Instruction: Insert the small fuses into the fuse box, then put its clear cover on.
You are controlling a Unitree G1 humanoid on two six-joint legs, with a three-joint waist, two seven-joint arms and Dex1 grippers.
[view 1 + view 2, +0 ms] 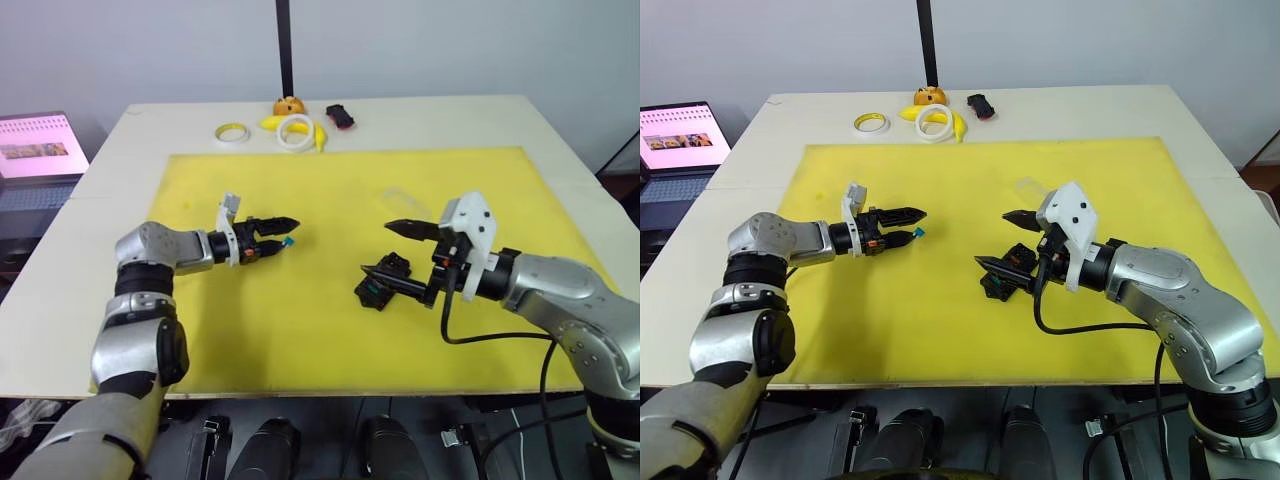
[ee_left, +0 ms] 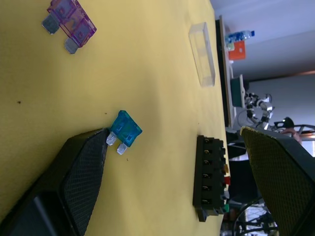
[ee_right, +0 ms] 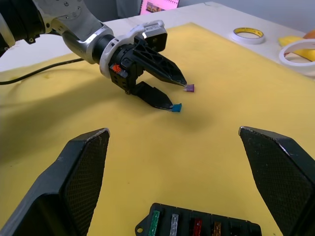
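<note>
**Tech 1:** Teal translucent fuse (image 2: pixel 125 131), flat-bodied w/ two metal blades, is seen lying on the yellow mat (image 1: pixel 300 340), touching the tip of one finger of the left gripper (image 1: pixel 283 232). Jaws are spread moderately; nothing is held. A purple fuse (image 2: pixel 72 23) of the same shape lies near, off the other finger.

**Tech 2:** Risk at pickup?

**Tech 1:** Fuse is small, smooth plastic, lying flat. If the jaws are closed off-centre, it is likely to be flicked away or pinched askew, so the blades would not line up w/ a slot.

**Tech 2:** Fuse box?

**Tech 1:** Black moulded block (image 3: pixel 197 227), rectangular, slotted top, is located on the mat below the wide-open fingers of the right gripper (image 1: pixel 385 254); nothing is clamped. Green, grey, red and orange fuses are already seated. Unbraced, the box could be slid on the mat during insertion.

**Tech 2:** Cover?

**Tech 1:** Clear cover (image 2: pixel 202 53), thin glossy rect. shell, rests on the mat beyond the box, well apart. Nearly invisible, so a mis-grasp is judged probable. White tape rings (image 1: pixel 296 131) lie at the far table edge.
</note>
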